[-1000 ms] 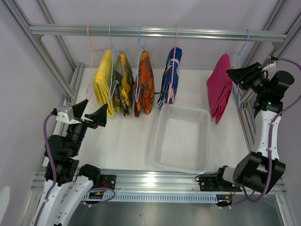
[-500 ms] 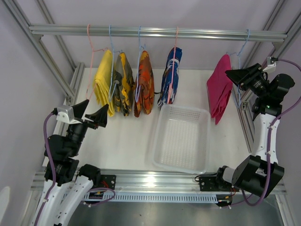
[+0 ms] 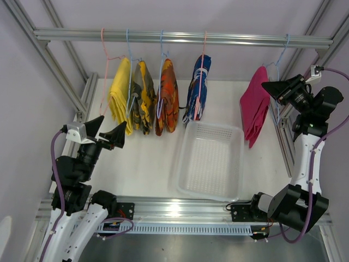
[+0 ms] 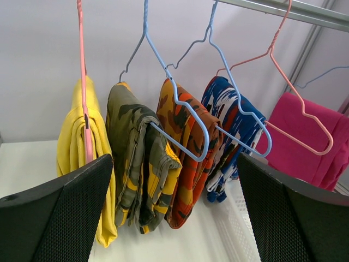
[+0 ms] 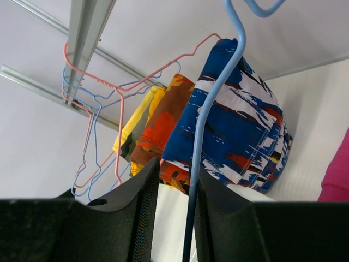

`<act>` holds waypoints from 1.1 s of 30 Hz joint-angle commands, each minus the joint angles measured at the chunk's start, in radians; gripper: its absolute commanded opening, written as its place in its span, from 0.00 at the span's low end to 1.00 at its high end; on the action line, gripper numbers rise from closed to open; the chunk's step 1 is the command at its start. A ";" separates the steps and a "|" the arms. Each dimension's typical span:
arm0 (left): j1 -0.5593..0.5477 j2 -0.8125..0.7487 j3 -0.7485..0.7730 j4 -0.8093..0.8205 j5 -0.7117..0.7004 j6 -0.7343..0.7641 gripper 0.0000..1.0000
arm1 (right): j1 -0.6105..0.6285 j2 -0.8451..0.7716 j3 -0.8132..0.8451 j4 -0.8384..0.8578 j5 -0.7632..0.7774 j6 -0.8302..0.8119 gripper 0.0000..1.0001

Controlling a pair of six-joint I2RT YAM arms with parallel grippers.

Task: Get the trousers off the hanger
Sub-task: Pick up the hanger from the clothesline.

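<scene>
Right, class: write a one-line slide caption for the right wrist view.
Right gripper straddling the wire of a blue hanger, with the blue patterned trousers hanging behind.

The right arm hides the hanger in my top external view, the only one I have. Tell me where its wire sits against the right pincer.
Observer: Right wrist view: the wire of the blue wire hanger runs down between the fingers of the right pincer.
Operator: Say whether it is clamped.
Observer: Not clamped. The fingers stand a little apart, with a gap showing beside the wire.
</scene>
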 commanded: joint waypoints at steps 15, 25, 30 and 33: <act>-0.005 0.014 0.044 -0.002 0.039 -0.025 0.99 | 0.033 -0.070 0.124 0.025 -0.016 0.011 0.00; -0.008 0.023 0.049 -0.005 0.045 -0.027 0.99 | 0.033 -0.110 0.160 0.036 0.107 -0.011 0.00; -0.008 0.031 0.052 -0.008 0.053 -0.030 0.99 | 0.038 -0.159 0.192 -0.061 0.226 -0.127 0.00; -0.008 0.040 0.053 -0.010 0.068 -0.031 0.99 | 0.038 -0.168 0.217 -0.121 0.272 -0.190 0.00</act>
